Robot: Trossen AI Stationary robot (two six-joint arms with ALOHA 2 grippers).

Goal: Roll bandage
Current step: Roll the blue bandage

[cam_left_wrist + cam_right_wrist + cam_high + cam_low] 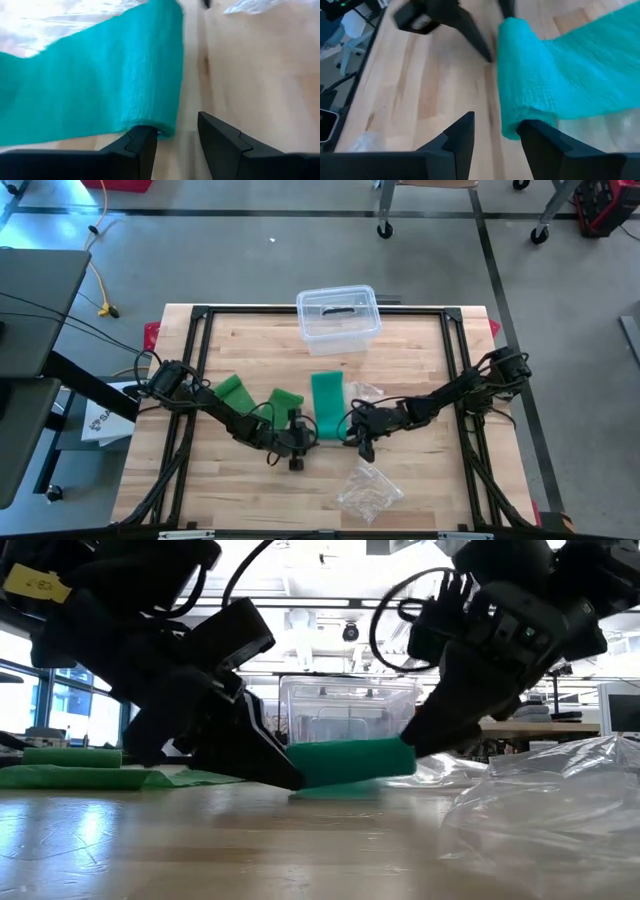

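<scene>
Wooden bench (200,490) carries: green bandage (327,406), clear plastic container (338,317), crumpled plastic bags (368,488), two green cloths (238,390).

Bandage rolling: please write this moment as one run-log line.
stage: rolling | bandage: near end rolled, rest flat | left gripper: open, at roll's end | right gripper: open, at other end

Both arms are dark, almost black, built of slim jointed links with black cables looping loosely beside them. The left claw (297,452) and the right claw (358,442) each end in two matte black fingers (140,145) with flat, angular faces and sharp bevelled edges. In the low view, a small yellow label sits on one arm's housing, and a black cable arcs over the other.
</scene>
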